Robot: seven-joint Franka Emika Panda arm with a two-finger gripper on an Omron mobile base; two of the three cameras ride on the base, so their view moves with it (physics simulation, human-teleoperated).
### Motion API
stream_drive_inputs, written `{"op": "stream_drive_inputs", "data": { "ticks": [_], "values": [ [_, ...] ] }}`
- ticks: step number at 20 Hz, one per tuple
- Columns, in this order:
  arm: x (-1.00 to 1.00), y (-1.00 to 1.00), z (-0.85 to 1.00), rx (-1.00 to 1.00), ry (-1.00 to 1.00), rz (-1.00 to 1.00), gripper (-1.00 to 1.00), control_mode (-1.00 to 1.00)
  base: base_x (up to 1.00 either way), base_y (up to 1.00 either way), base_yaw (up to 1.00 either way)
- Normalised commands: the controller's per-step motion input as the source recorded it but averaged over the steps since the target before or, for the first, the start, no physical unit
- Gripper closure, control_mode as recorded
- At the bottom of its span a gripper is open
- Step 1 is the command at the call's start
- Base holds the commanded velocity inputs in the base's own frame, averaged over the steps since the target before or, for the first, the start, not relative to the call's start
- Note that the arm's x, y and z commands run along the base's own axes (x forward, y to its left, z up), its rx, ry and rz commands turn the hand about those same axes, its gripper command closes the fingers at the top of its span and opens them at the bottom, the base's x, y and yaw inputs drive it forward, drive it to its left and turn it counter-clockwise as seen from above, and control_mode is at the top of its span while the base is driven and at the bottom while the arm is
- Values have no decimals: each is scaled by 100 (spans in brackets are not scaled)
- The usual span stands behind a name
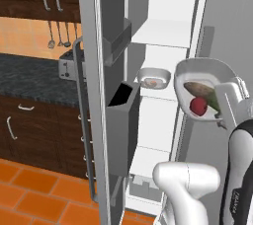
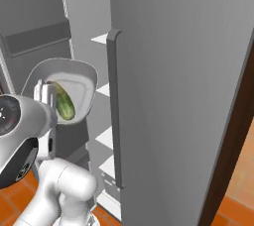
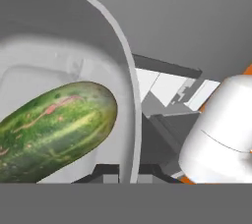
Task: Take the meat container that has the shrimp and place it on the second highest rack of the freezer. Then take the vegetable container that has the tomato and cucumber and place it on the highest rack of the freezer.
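Your freezer stands open ahead of the pincer, its door swung out to the left with grey bins. Beyond the pincer and a little left, a small tub with the shrimp sits on a white shelf. The pincer is clenched on the rim of the white vegetable tub, held upright in the air. Inside it, the cucumber lies right by the pincer, the tomato touching beside it.
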Motion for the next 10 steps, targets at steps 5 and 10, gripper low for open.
{"op": "stream_drive_inputs", "data": {
  "ticks": [5,10],
  "values": [
    [47,65,27,0,-5,7,100,-100,0,0,0],
    [66,57,24,2,0,-20,100,-100,0,0,0]
  ]
}}
